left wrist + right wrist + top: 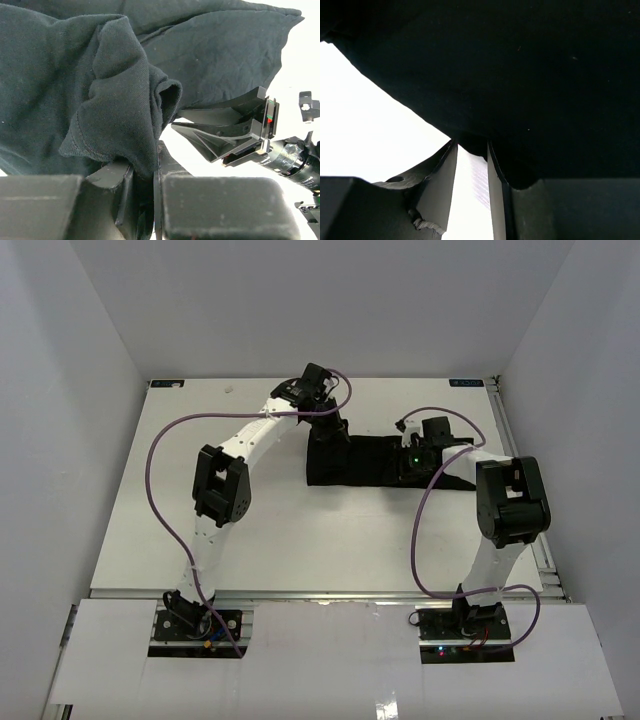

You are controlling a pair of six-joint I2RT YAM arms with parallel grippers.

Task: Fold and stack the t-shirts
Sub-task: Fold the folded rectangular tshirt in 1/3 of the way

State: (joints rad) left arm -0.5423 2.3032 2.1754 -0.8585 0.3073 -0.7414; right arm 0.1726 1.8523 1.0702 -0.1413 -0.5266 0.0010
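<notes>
The black t-shirt (362, 462) lies bunched into a wide band at the back middle of the white table. At its left end, my left gripper (330, 432) is shut on a gathered fold; in the left wrist view the t-shirt (125, 100) runs down into the narrow slot of that gripper (150, 170). My right gripper (414, 456) sits over the shirt's right part. In the right wrist view the edge of the t-shirt (520, 75) dips between that gripper's tips (472, 146), which are closing on it, with white table showing below. The left wrist view also shows the right gripper (180, 124) at the hem.
White walls enclose the table (200, 540) on three sides. A metal rail (520, 460) runs along the right edge. Purple cables (160, 480) loop off both arms above the table.
</notes>
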